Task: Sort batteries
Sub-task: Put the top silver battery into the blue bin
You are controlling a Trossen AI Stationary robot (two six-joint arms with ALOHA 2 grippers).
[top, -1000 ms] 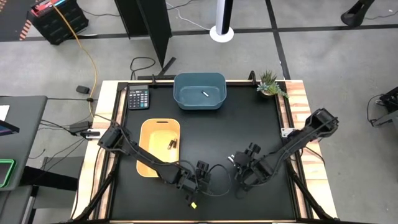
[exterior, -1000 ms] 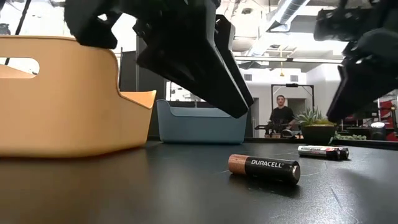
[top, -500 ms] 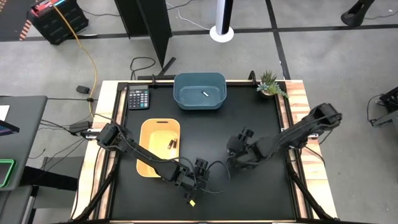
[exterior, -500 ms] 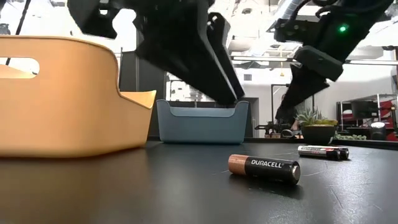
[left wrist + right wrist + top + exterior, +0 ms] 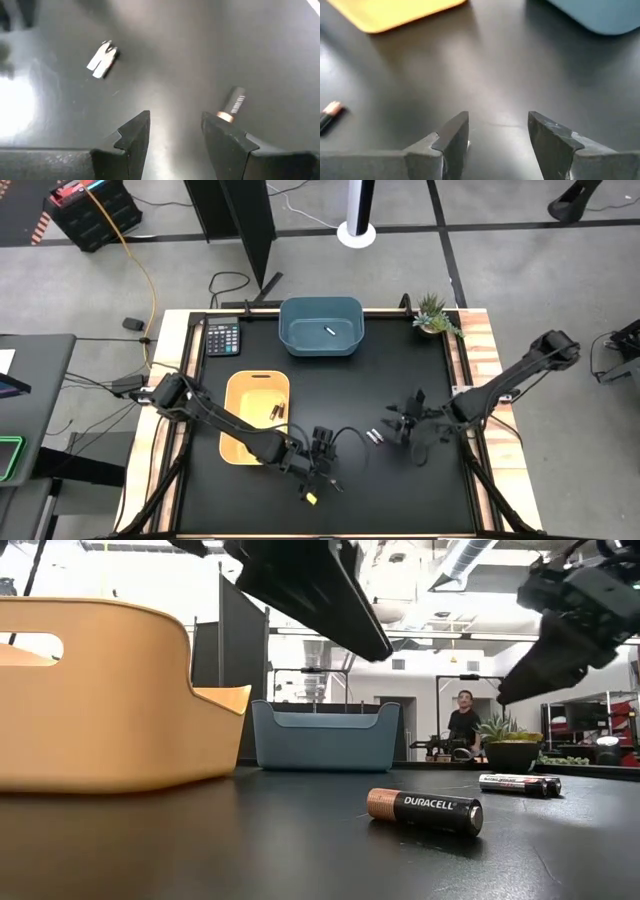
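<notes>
A dark copper-ended battery lies on its side on the black table near the near edge; it also shows as the dark cell from above. Two whitish batteries lie side by side at mid-table. One whitish battery lies in the blue tray, and dark batteries lie in the yellow tray. My left gripper hovers open above the table, just far of the dark battery. My right gripper hangs open, right of the whitish pair.
A calculator sits at the far left corner and a small potted plant at the far right corner. A person stands in the room beyond the table. Bare black tabletop lies between the trays and the grippers.
My right gripper has risen from the table and moved first toward the far edge, then toward the right edge, staying open. My left gripper has lifted higher above the dark battery. The batteries have stayed where they lay.
</notes>
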